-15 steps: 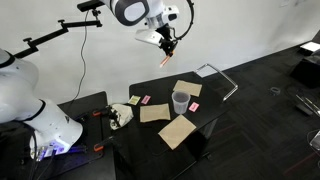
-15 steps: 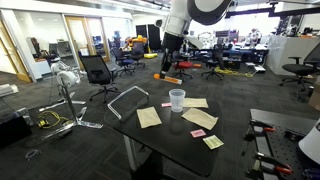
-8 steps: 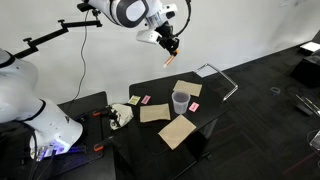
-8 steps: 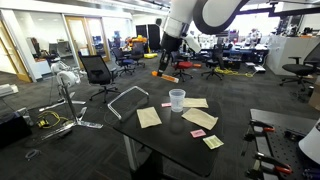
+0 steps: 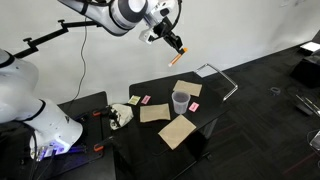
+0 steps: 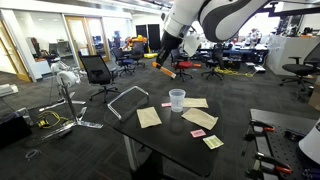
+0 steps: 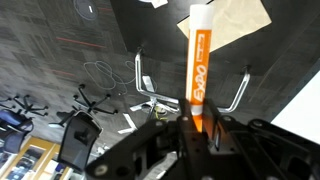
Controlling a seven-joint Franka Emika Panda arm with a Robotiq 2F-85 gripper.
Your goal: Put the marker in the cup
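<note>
My gripper [image 5: 168,38] is shut on the orange marker [image 5: 177,54] and holds it high in the air above the dark table [image 5: 215,118]. The marker hangs tilted from the fingers, also in the exterior view [image 6: 166,69]. In the wrist view the marker [image 7: 197,60] sticks out from between the shut jaws [image 7: 192,128]. The translucent cup [image 5: 181,102] stands upright on the table, well below the gripper and a little to its right; it also shows in the exterior view [image 6: 177,100].
Several tan paper sheets [image 5: 178,130] and small pink and yellow pieces [image 6: 197,132] lie on the table around the cup. A bent metal frame [image 5: 222,78] is fixed to the far edge of the table. Office chairs [image 6: 97,72] stand further back.
The gripper has risen a little and rotated, but the marker still tilts the same way, its free end pointing down towards the left in an exterior view. The cup has not moved.
</note>
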